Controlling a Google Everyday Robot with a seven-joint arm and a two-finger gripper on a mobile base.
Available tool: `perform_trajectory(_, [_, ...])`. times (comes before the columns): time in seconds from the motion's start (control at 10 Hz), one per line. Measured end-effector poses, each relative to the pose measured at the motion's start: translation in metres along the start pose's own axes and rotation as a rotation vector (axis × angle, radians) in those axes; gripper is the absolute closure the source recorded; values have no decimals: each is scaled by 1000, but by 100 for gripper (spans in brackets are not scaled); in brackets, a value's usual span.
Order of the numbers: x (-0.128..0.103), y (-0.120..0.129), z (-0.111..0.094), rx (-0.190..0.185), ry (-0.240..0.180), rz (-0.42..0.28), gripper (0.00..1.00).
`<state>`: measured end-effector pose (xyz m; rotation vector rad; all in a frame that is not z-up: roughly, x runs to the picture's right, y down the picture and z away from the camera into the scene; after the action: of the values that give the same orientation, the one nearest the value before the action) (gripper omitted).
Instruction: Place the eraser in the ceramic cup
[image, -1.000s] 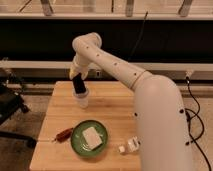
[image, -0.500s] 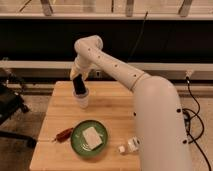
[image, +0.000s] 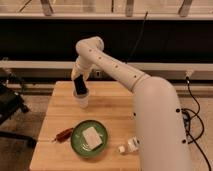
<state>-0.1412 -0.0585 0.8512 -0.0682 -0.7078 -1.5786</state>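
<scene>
The task looks close to its end: the gripper (image: 80, 88) hangs right over the mouth of the cup (image: 82, 99) at the far left part of the table (image: 110, 107), the dark object between its fingers reaching down into the cup, so what is left is most likely the release into the cup and the lift away. The eraser itself can be made out; it is that dark object, now reaching into the cup. I cannot tell whether the jaws are spread or pressed together.
</scene>
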Motion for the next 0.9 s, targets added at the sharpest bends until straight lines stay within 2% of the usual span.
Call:
perform_trajectory(0.4, [-5, 14, 2, 4, -11, 4, 20])
perform_trajectory(0.6, [-7, 18, -1, 30, -23, 5, 20])
perform_trajectory(0.9, [-10, 18, -5, 40, -23, 3, 20])
